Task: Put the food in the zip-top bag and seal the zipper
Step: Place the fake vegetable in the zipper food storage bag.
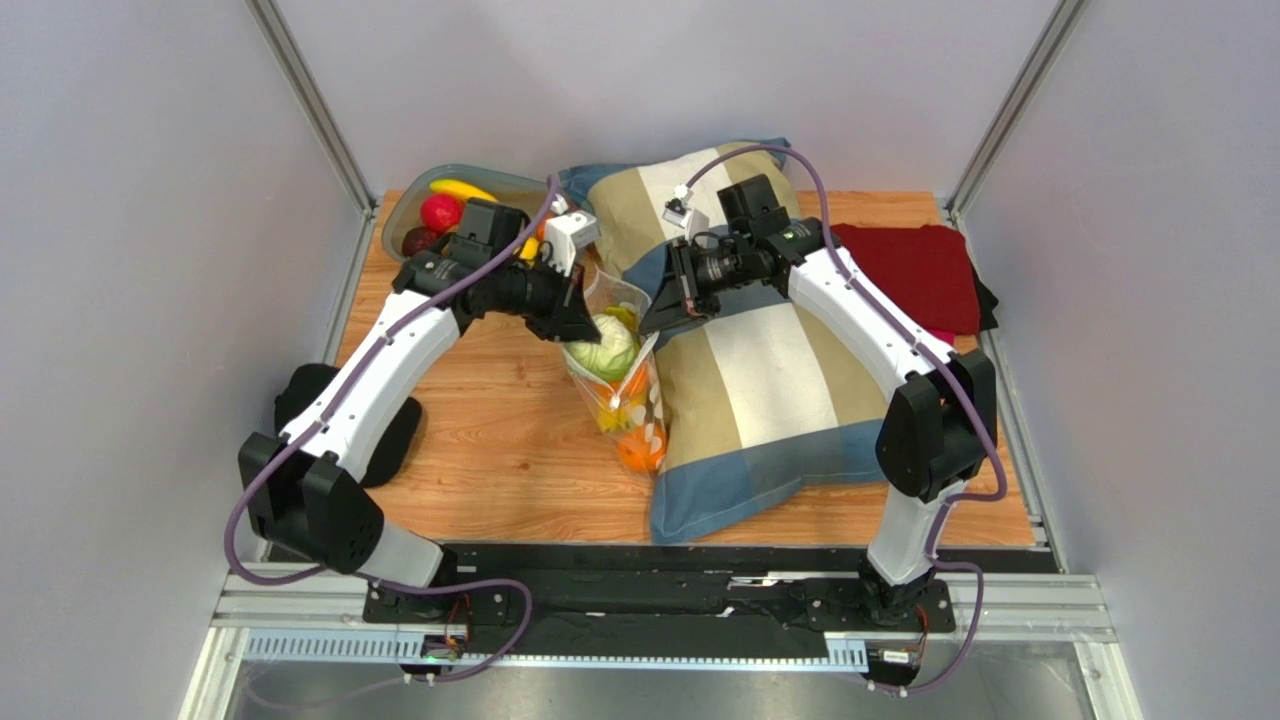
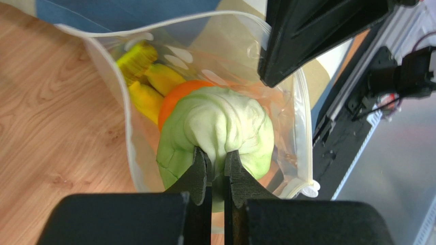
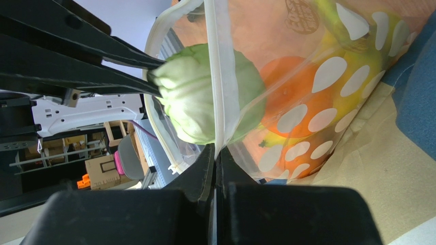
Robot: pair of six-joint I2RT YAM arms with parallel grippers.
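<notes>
A clear, flat plastic zip-top bag point(image 1: 628, 405) printed with white round dots is recorded at the centre of the overhead frame. It lies partly on the wooden worktop point(image 1: 496, 450) and against the left edge of a large pillow striped in blue, beige and white point(image 1: 766, 375). The bag's mouth is turned towards the top of the frame and is held open. The left pincer point(image 2: 215, 155) is closed on a pale green toy cabbage point(image 2: 220, 125), a fold of which is pinched between the two black fingers. The cabbage is positioned at the mouth of the bag, partly within it. The right pincer point(image 3: 215, 150) is clamped on the thin white zipper strip point(image 3: 219, 76) at the mouth edge, the strip running straight up the frame from between its fingers. Behind the dotted film, a round orange toy fruit point(image 3: 286, 76) and yellow toy bananas point(image 2: 148, 87) are observed lower in the bag, touching one another beneath the cabbage. In the overhead frame the two pincers are seen close together, either side of the mouth. A shallow grey bowl point(image 1: 394, 233) is noted at the upper left of the worktop, containing a yellow banana point(image 1: 458, 191) and a red apple point(image 1: 439, 212). A folded dark red cloth point(image 1: 917, 270) is located at the upper right, beside the pillow.
</notes>
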